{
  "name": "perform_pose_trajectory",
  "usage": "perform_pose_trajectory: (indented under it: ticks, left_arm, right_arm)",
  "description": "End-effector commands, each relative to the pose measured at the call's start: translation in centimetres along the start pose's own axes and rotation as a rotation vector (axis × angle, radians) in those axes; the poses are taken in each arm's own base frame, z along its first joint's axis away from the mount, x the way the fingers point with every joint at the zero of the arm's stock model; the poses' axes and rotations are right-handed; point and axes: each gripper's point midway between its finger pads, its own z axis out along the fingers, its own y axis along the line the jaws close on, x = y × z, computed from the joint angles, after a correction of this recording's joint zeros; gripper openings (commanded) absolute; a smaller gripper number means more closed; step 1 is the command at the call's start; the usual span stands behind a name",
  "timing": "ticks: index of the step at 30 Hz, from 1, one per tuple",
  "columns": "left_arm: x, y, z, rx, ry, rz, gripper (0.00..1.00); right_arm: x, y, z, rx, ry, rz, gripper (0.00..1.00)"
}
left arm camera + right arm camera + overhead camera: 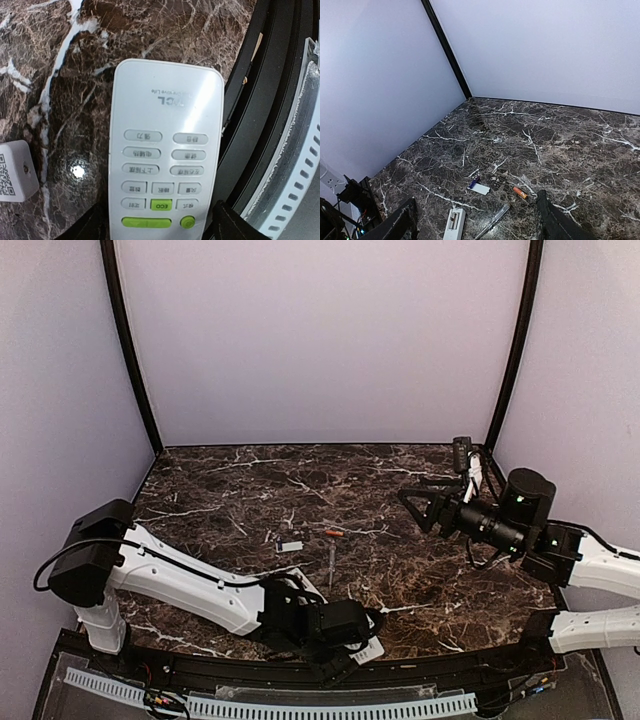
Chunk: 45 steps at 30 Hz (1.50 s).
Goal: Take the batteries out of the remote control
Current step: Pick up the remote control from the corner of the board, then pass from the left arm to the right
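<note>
The left tool (160, 227) sits low at the near edge of the counter (240, 480), toward the middle. Its two dark fingers (235, 225) stand on either side of a white remote (165, 150) that lies face up, flat on the marble. Whether they press on the remote's sides or only flank it cannot be told. The remote carries the brand TCL, upside down in the left wrist view, with a smaller line under it too faint to read. Its grey buttons bear Chinese characters, one small green button reads ECO, and a long green bar and a round green button sit nearest the fingers. Just beside the remote, toward the counter's centre, lies a white piece printed with a QR code (14, 172). The right tool (415, 510) hangs above the right side of the counter with its jaws wide apart and nothing between them. Near the counter's centre an orange battery (520, 192) lies alone. A dark blue battery (474, 182) touches a small white cover plate (481, 189). A clear pen-like stick (492, 222) and a second white remote (454, 222), showing a rectangular recess, lie close by.
</note>
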Motion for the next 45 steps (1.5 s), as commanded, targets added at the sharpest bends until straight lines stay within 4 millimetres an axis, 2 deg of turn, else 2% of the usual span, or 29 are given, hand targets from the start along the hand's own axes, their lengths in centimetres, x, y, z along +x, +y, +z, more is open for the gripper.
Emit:
perform_pose_trajectory:
  ticks: [1,5,15,20,21,28,29,30,33,37,38,41,45]
  left_arm:
    - [3.0,1.0,0.8,-0.107,0.108,0.009,0.70]
    - [3.2,1.4,0.9,-0.163,0.131,0.038,0.66]
    - [3.0,1.6,0.2,-0.164,0.107,0.027,0.37]
    - [0.5,2.3,-3.0,-0.152,-0.015,0.004,0.26]
    - [-0.6,2.8,-4.3,-0.137,-0.056,-0.018,0.26]
    - [-5.5,5.8,-10.2,0.083,-0.196,-0.075,0.23]
    - [-6.1,6.6,-11.1,0.140,-0.206,-0.097,0.23]
    - [-6.4,6.9,-11.7,0.169,-0.214,-0.085,0.22]
    - [-7.3,8.7,-13.8,0.310,-0.237,-0.110,0.21]
    - [-7.7,9.9,-16.5,0.507,-0.268,-0.098,0.21]
    - [-7.9,10.8,-16.9,0.524,-0.281,-0.103,0.21]
    - [-7.8,10.5,-18.1,0.645,-0.274,-0.096,0.20]
    - [-7.2,10.3,-18.3,0.705,-0.243,-0.073,0.19]
  right_arm:
    - [-0.1,-0.7,-0.1,0.031,-0.005,0.017,0.77]
    - [-0.2,-0.9,-0.2,0.041,-0.010,0.022,0.77]
    - [0.1,-1.5,0.0,0.085,0.038,0.048,0.77]
    - [0.9,-2.1,0.1,0.114,0.116,0.097,0.83]
    - [1.1,-2.2,0.1,0.115,0.134,0.110,0.83]
    - [2.0,-2.8,1.0,0.035,0.209,0.096,0.84]
    - [1.3,-2.5,1.3,-0.002,0.177,0.071,0.84]
    - [1.6,-2.1,1.5,-0.046,0.166,0.041,0.84]
    - [1.3,0.6,1.8,-0.243,0.090,-0.078,0.84]
    - [1.4,3.4,2.1,-0.436,0.061,-0.206,0.83]
    - [1.7,3.7,2.5,-0.459,0.080,-0.238,0.83]
    - [4.0,4.7,3.6,-0.498,0.188,-0.368,0.81]
    - [6.0,6.1,4.5,-0.511,0.251,-0.540,0.81]
